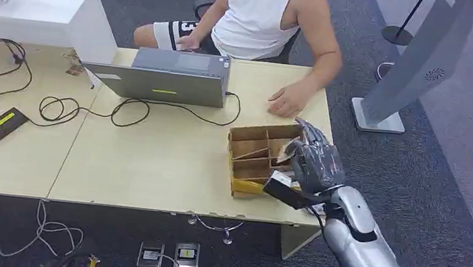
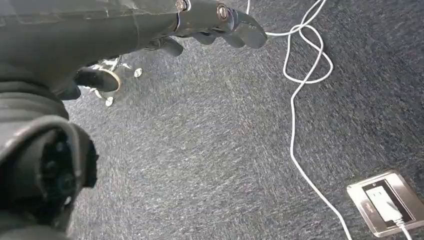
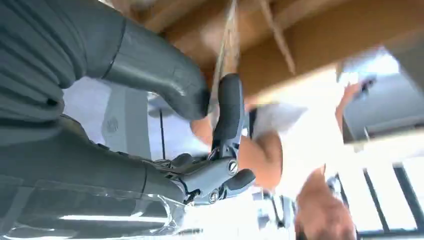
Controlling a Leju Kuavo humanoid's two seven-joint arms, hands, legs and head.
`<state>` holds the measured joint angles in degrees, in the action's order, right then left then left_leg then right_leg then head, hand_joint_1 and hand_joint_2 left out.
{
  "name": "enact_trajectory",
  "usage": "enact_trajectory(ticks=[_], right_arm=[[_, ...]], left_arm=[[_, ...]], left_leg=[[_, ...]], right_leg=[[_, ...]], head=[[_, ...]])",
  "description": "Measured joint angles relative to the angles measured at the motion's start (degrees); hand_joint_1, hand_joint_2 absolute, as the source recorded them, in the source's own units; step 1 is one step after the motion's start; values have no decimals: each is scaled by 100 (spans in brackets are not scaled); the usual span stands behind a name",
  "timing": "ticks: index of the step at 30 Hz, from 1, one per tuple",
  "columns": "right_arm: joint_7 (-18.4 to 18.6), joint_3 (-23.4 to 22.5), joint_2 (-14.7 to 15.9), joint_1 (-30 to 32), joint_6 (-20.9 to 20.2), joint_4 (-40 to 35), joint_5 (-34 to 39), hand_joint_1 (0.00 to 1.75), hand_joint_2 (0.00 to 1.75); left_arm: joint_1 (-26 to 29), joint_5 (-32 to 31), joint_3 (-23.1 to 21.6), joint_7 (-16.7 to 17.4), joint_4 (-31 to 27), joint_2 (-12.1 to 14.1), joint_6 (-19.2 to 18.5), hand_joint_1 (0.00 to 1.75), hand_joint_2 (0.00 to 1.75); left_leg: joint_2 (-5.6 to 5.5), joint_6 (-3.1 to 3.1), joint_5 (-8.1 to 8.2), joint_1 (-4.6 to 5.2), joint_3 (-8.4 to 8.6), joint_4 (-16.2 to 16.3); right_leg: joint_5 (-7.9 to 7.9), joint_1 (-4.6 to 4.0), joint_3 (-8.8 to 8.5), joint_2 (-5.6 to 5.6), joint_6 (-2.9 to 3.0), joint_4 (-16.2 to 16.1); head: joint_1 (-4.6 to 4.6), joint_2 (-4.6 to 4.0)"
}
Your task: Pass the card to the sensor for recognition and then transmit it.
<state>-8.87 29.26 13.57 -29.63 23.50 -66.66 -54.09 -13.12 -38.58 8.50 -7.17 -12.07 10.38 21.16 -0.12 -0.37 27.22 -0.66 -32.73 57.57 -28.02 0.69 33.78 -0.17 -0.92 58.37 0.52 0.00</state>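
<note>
My right hand (image 1: 314, 160), lower right of the frame, pinches a thin tan card (image 3: 229, 50) between thumb and fingers (image 3: 227, 107) above the brown cardboard divider box (image 1: 252, 152) on the pale wooden desk (image 1: 151, 164), so the handover remains.

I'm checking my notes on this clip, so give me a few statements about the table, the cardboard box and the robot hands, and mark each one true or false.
1. The right robot hand is over the brown cardboard divided box. True.
2. The grey laptop sits on the floor. False: it is on the light wooden table.
3. A person's hand rests on the table beyond the box. True.
4. The left robot hand holds a card. False: it hangs over dark carpet, holding nothing.
5. The box sits at the table's left end. False: it is near the right edge.
</note>
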Motion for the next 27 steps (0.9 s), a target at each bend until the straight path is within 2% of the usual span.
enact_trajectory(ticks=[7, 13, 20, 22, 27], right_arm=[[-247, -415, 162, -980, -52, -26, 299, 175, 175], [-365, -599, 273, -1653, -357, -11, 424, 175, 175], [-441, -623, 297, -1865, -420, 68, 443, 175, 175], [-472, -612, 293, -1922, -552, 133, 494, 175, 175], [-770, -525, 219, -2342, -728, 913, 507, 175, 175]], left_arm=[[-33, 4, -20, 0, 0, -11, -11, 0, 0], [-33, 11, -20, 0, 0, -26, -9, 0, 0], [-32, 7, -22, 0, 0, -37, -11, 0, 0], [-34, -8, -22, 0, 0, -39, -24, 0, 0], [-85, -72, -44, 13, -7, -39, -140, 0, 0]], left_leg=[[0, 3, -2, 2, 0, 2], [-1, 3, -2, 0, -2, 1], [-1, 3, -2, 0, -2, 0], [-1, 3, -2, 0, -4, 0], [-4, 3, -2, 0, -5, 0]], right_leg=[[3, 2, 0, 0, 0, 0], [2, 0, 1, -1, 0, 0], [2, 0, 0, -1, 0, 0], [2, 0, 0, -1, 0, 1], [2, 0, 0, -6, 0, 1]], head=[[0, 2], [2, 2], [0, 2], [0, 2], [2, 2]])
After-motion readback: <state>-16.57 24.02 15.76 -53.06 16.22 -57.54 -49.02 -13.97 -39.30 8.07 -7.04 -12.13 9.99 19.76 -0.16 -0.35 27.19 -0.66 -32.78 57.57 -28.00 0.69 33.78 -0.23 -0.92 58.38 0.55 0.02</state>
